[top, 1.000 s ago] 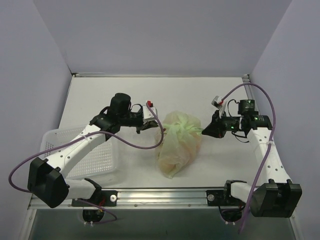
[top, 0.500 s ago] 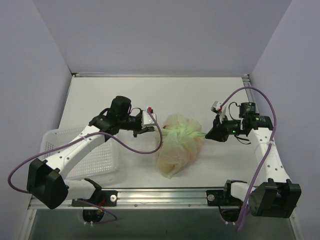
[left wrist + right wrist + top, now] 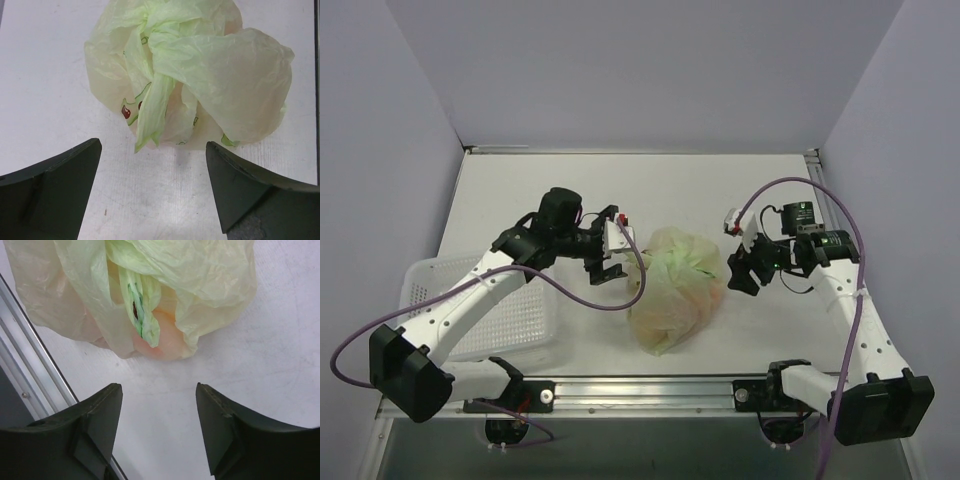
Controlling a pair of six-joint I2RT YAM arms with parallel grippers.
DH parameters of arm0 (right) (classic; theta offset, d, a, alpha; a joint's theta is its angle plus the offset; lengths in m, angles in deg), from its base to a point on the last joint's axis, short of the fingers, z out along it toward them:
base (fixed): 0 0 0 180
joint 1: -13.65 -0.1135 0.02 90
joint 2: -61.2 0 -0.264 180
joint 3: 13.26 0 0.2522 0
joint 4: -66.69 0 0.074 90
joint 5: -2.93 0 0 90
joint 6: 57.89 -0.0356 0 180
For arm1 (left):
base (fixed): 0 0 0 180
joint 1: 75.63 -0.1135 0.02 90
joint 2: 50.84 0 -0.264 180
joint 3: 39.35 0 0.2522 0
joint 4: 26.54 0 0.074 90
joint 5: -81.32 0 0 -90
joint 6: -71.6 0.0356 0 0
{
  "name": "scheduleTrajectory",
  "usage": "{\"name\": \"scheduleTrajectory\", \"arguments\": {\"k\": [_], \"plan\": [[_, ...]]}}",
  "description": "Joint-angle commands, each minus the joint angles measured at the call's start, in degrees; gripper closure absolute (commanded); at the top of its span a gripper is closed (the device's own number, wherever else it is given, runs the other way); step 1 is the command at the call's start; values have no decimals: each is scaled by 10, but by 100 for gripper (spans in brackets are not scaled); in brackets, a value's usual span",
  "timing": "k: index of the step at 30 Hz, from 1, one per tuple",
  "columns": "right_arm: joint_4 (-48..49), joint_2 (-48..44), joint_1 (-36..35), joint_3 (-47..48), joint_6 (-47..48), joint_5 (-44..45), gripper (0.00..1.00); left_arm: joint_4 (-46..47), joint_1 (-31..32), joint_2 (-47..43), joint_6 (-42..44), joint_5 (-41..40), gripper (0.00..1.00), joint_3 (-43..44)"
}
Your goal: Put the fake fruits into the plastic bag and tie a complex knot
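Observation:
The pale green plastic bag [image 3: 672, 292] lies on the table between both arms, its neck bunched into a knot [image 3: 161, 36] with a flat tail [image 3: 151, 117] hanging toward the left wrist camera. The fake fruits are inside it. Only an orange-pink round one [image 3: 162, 345] shows through the film in the right wrist view. My left gripper [image 3: 609, 258] [image 3: 154, 146] stands wide open just left of the bag, with nothing between its fingers. On the bag's right, my right gripper [image 3: 737, 270] [image 3: 159, 387] is open too, a short way off the film and empty.
A white perforated basket tray [image 3: 470, 312] sits at the near left under the left arm. A metal rail [image 3: 650, 385] runs along the table's near edge, and it shows close to the bag in the right wrist view [image 3: 35, 365]. Walls enclose the table at back and sides.
Both grippers were shut on the bag's neck ends, pulling them apart. They have opened and let go, and the bag has slackened and settled.

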Motion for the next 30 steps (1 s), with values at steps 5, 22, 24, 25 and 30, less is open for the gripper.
{"name": "scheduleTrajectory", "arguments": {"k": [5, 22, 24, 25, 30], "plan": [[51, 12, -56, 4, -39, 66, 55, -8, 7, 4, 23, 11, 11, 30], [102, 69, -135, -18, -45, 28, 64, 13, -22, 51, -19, 39, 22, 52], [102, 72, -140, -19, -41, 27, 65, 14, -23, 53, -20, 39, 22, 50], [101, 72, -143, -19, -41, 28, 66, 16, -23, 55, -20, 39, 22, 50], [100, 74, -158, -26, -35, 32, 68, 19, -24, 56, -22, 39, 22, 49]]}}
